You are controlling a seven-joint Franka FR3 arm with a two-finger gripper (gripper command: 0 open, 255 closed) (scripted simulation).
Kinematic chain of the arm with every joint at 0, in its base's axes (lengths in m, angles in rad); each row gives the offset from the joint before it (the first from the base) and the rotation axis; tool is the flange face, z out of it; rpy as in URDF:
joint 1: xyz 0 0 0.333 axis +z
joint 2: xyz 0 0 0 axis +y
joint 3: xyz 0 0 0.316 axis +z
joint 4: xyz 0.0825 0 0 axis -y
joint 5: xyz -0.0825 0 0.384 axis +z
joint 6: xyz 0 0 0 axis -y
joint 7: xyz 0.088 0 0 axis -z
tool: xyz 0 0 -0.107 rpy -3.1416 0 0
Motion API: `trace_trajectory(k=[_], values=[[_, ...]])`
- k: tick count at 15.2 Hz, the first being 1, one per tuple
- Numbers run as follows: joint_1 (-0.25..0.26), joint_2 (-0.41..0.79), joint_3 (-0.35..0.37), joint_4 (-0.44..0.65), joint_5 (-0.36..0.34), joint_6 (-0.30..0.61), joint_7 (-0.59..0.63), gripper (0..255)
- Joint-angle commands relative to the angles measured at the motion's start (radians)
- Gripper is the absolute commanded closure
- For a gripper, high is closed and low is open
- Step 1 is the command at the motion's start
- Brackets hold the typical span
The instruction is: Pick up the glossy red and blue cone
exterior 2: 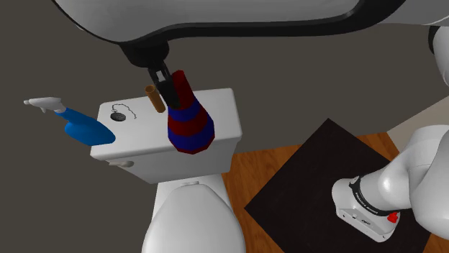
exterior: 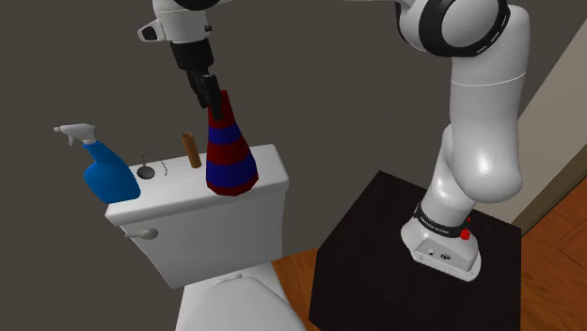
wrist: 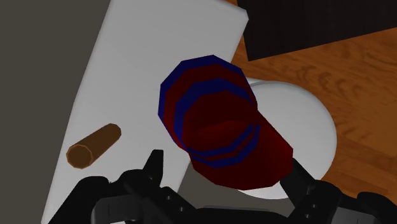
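Found gripper (exterior: 209, 94) open around the narrow top of the cone (exterior: 229, 155), jaws beside opposite flanks, as checked in the wrist view. Placed cone on the front rim of the tank lid (exterior: 273, 162), wide end down, tipped a little so the base swings toward 5 o'clock in the second exterior view. Judged base still resting on the lid, though it overlaps the tank's front face there; cannot confirm a gap from the shoulder view. Logged stage as reaching to grasp: jaws not yet closed, no height gained.

Took the top as the only section slim enough for the jaws; wide end looks far beyond their span. Expect the taper to work against the pinch — glossy skin adds to the slip risk. Advise a slow, straight raise.

Recorded cone as shiny and faceted in section, banded dark red and blue. Recorded lid as flat, plain white, with rounded corners and no visible texture.

Noted brown cylinder (exterior: 193, 150) upright on the lid at the cone's 9 o'clock in the shoulder view — near, not touching; end face shows a darker core inside a paler ring. Noted blue spray bottle (exterior: 108, 174) with pale trigger head farther out at 9 o'clock, well apart, at the lid's end. Noted small dark round fitting (exterior: 148, 171) with a thin wire loop between bottle and cylinder. Logged stand (exterior: 376, 254) as a dark box at 4 o'clock from the tank, on a wood-grain floor (exterior: 555, 244).
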Motion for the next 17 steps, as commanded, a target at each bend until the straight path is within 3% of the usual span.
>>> trace_trajectory(k=[1, 10, 17], values=[[0.000, 0.001, 0.000, -0.001, 0.000, 0.003, 0.000, 255], [0.000, 0.000, 0.000, -0.004, 0.000, 0.005, 0.000, 255], [0.009, 0.035, 0.001, 0.143, -0.006, -0.108, 0.000, 255]])
